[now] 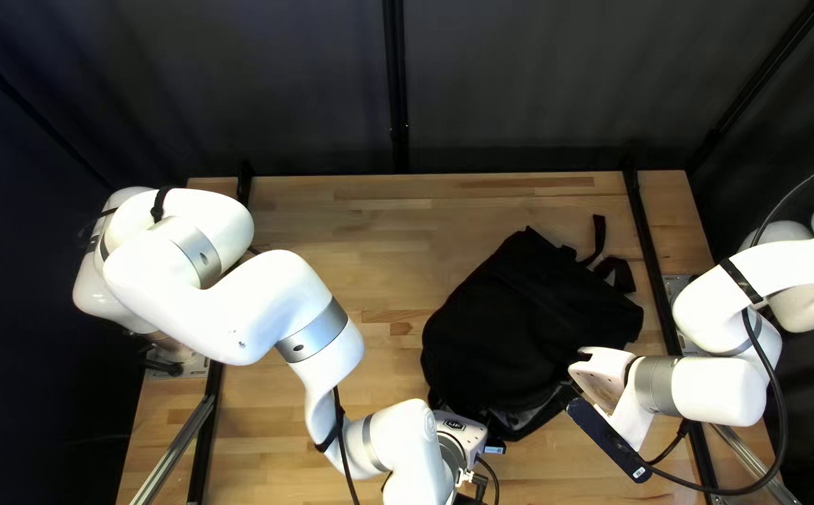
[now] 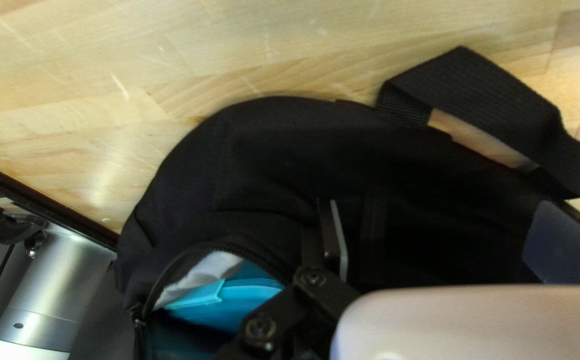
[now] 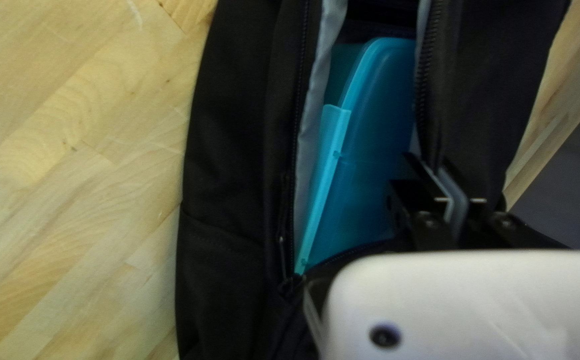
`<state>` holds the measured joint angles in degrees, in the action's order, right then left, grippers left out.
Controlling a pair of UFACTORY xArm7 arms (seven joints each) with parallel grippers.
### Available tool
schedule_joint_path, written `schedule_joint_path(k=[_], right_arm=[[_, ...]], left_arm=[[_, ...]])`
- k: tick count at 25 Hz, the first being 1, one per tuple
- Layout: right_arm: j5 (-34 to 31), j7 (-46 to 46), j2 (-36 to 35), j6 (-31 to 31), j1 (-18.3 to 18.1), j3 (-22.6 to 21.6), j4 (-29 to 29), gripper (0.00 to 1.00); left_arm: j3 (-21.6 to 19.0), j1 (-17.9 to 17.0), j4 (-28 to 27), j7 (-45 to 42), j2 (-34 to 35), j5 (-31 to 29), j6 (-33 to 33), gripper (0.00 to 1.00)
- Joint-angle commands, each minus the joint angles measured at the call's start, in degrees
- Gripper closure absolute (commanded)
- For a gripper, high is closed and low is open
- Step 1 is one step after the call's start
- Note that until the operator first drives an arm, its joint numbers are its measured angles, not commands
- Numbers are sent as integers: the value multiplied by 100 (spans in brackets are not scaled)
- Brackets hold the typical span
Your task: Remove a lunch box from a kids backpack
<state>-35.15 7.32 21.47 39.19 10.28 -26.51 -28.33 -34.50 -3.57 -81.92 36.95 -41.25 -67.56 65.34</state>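
The black backpack point(image 1: 528, 318) lies on the table; its unzipped opening faces the near edge. At that end are my left gripper point(image 1: 463, 436) and my right gripper point(image 1: 601, 370). In the left wrist view my left gripper point(image 2: 448, 233) stands open over the backpack's black fabric point(image 2: 283, 153), with the blue lunch box point(image 2: 236, 299) showing in the opening beside it. In the right wrist view my right gripper point(image 3: 442, 180) is shut on the zippered edge of the backpack point(image 3: 236, 153), beside the lunch box point(image 3: 376, 147), which sits inside against the grey lining.
Bare wooden table point(image 1: 369, 234) extends left of the backpack and beyond it. Black straps point(image 1: 599, 241) stick out at its far right end. A black rail point(image 1: 652, 262) runs along the table's right side. My left arm reaches across the table's near left part.
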Motion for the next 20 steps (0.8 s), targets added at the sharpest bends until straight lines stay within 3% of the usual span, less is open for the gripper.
schedule_joint_path(k=[1, 3, 5, 6, 7, 8, 10, 14, 20], right_arm=[[3, 38, 48, -21, 34, -30, 78, 100], [-41, 68, 8, -44, 9, -46, 64, 100], [-94, 117, -22, -85, -14, -66, 76, 100], [-110, 142, -29, -101, -18, -78, 89, 100], [-138, 175, -41, -125, -26, -93, 103, 100], [-148, 187, -45, -133, -29, -99, 108, 100], [-173, 208, -54, -157, -35, -109, 120, 100], [-179, 198, -20, -199, -25, -99, 176, 100], [-174, -241, -319, -57, -171, 87, -377, 100]], left_arm=[[-5, 39, -106, 138, -95, 123, 55, 18], [-21, 50, -159, 214, -132, 216, 115, 18], [-35, 58, -200, 276, -145, 301, 184, 41], [-39, 65, -208, 296, -143, 325, 204, 44], [-41, 72, -237, 334, -147, 362, 241, 57], [-40, 69, -271, 362, -159, 387, 276, 95], [-39, 47, -358, 422, -183, 420, 352, 100], [-31, -13, -478, 472, -197, 434, 482, 100], [32, 21, -467, 482, -168, 364, 502, 100]])
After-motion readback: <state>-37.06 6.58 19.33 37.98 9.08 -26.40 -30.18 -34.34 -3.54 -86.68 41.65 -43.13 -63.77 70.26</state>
